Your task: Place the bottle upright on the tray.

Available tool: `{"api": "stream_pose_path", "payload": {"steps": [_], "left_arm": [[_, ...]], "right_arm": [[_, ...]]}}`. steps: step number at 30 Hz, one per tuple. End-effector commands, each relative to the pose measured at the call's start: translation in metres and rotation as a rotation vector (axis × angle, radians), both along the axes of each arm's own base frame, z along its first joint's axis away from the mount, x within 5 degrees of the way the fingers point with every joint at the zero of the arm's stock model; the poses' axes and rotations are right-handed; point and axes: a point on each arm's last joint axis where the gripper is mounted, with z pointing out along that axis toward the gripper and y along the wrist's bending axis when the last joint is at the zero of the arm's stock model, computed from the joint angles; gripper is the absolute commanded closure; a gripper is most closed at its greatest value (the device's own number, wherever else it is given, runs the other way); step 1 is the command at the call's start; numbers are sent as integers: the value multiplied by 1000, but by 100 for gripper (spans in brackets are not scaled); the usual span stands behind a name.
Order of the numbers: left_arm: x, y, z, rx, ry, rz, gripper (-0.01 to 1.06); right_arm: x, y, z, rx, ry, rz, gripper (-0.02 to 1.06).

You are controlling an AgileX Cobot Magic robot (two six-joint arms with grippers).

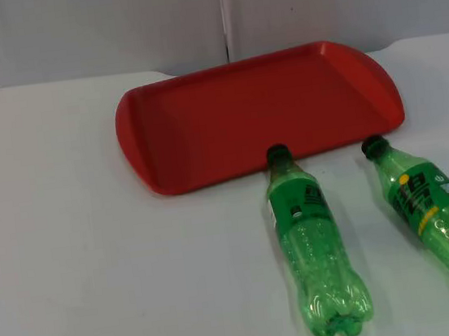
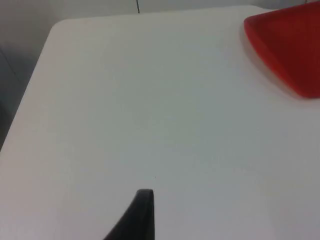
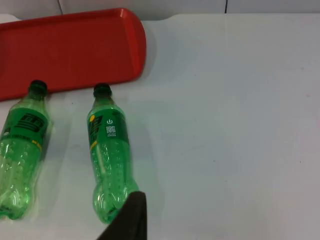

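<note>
Two green bottles point(image 1: 314, 247) point(image 1: 440, 219) beside red tray point(image 1: 207, 162)

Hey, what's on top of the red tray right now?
Nothing is on the red tray; its whole floor shows bare. Both green bottles lie on the white table beside it, caps toward its near rim.

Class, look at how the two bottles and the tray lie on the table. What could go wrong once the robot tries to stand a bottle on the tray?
1. Both green bottles lie on their sides, the left bottle and the right bottle; being round, either may roll when nudged.
2. The left bottle's cap lies right at the red tray rim, so a lift might catch it.
3. The bottles look empty, so one may tip once stood upright.
</note>
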Motion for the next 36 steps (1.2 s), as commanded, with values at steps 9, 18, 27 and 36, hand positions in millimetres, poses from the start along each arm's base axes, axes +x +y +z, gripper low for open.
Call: {"api": "stream_pose_path", "payload": {"steps": [9,18,27,36], "left_arm": [[10,0,21,-4,33,-7,0],[24,-2,42,-34,72,-20,0],[46,-4,45,-74,132,-38,0],[74,-4,41,-87,221,-34,0]], "right_arm": [[0,0,0,4,-9,-5,0],[0,0,0,4,-9,-5,0],[0,0,0,4,-9,-5,0],[0,0,0,4,-9,-5,0]]}}
